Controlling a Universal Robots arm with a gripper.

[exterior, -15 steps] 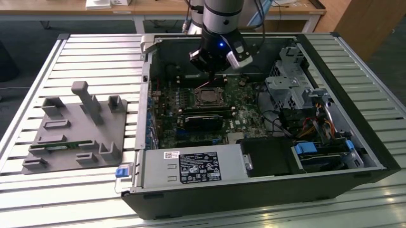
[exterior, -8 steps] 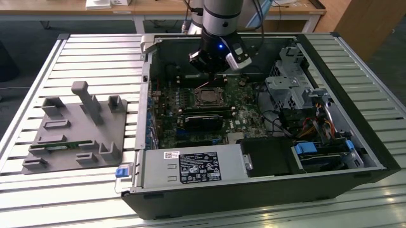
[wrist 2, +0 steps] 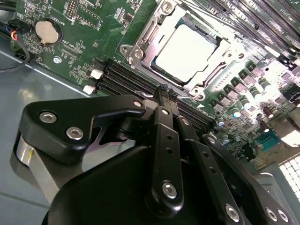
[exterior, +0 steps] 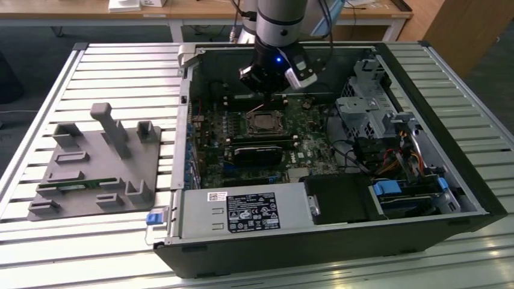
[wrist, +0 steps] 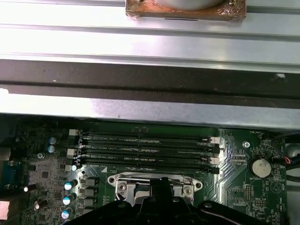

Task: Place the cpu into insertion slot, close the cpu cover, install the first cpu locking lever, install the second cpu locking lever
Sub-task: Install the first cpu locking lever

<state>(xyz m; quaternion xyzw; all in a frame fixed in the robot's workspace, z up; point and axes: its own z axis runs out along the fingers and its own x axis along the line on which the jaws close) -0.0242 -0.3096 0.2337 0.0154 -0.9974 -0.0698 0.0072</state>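
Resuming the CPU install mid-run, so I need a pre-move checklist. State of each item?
1. cpu seated in insertion slot: ok.
2. cpu cover down around the cpu: ok, looks flat.
3. Locking levers latched: cannot tell.
4. gripper fingers shut with nothing seen between them: ok.
5. Gripper clear of the cover, over the memory slots: ok.

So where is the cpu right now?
The cpu sits in the insertion slot, framed by the cpu cover, beside the memory slots in the second wrist view, just beyond the gripper.
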